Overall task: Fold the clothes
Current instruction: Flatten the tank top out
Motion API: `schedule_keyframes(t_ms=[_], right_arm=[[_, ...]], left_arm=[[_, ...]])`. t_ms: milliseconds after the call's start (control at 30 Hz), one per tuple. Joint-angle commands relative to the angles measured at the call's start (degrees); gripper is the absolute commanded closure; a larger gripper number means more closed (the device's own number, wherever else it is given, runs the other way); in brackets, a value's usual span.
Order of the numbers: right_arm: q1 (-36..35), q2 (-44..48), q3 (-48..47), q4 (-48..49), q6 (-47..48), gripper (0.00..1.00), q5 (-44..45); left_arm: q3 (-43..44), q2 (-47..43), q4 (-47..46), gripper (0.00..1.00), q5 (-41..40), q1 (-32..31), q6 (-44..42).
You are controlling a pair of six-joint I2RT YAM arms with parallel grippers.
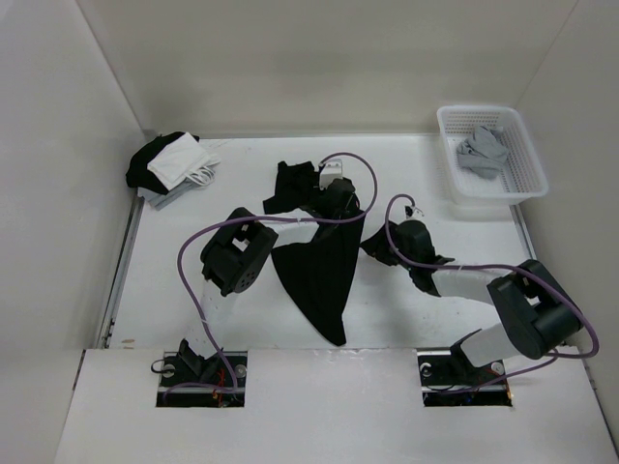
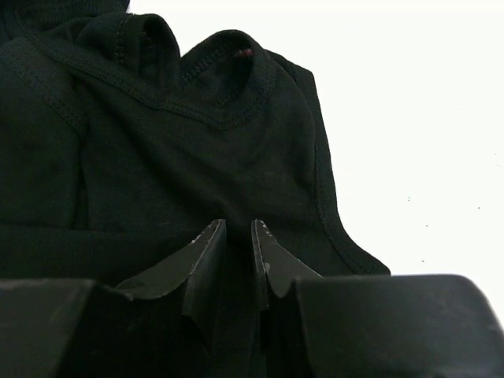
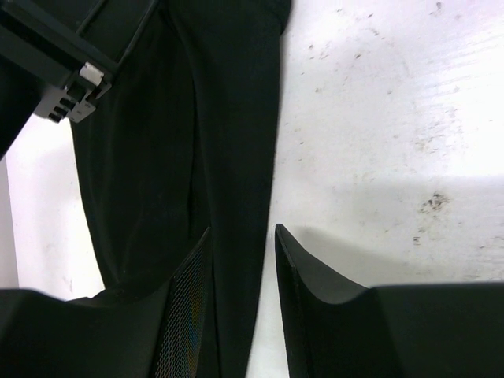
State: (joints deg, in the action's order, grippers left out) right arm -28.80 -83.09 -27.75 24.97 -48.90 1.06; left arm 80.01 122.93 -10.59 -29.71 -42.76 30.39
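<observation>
a black t-shirt (image 1: 319, 275) lay on the middle of the white worktop (image 1: 261, 324), spread out to a point, probably to be shaken out for folding. the jaws of the left gripper (image 2: 238, 236) were pinched narrow on fabric near the collar; those of the right gripper (image 3: 242, 252) were parted astride an edge of the cloth.

Left arm (image 1: 237, 253) reaches from its base toward one o'clock, left gripper (image 1: 340, 205) at a shallow slant, jaws a narrow slit apart. Right arm (image 1: 527, 311) doubles back toward ten o'clock, right gripper (image 1: 379, 247) low, jaws parted.
</observation>
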Motion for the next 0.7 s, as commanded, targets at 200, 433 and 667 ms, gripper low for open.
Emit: schedule_keyframes(t_ms=[200, 433, 667], right_arm=[[1.33, -2.6, -4.41, 2.54, -1.02, 0.51, 0.52], [2.03, -6.38, -8.02, 1.57, -1.54, 0.51, 0.17], [3.61, -10.15, -10.3, 1.4, -2.25, 0.47, -0.01]], left_arm=[[-0.29, -0.24, -2.42, 0.83, 1.5, 0.45, 0.46], [-0.03, 0.55, -2.42, 0.86, 2.82, 0.88, 0.55], [-0.55, 0.82, -2.42, 0.88, 3.17, 1.24, 0.72]])
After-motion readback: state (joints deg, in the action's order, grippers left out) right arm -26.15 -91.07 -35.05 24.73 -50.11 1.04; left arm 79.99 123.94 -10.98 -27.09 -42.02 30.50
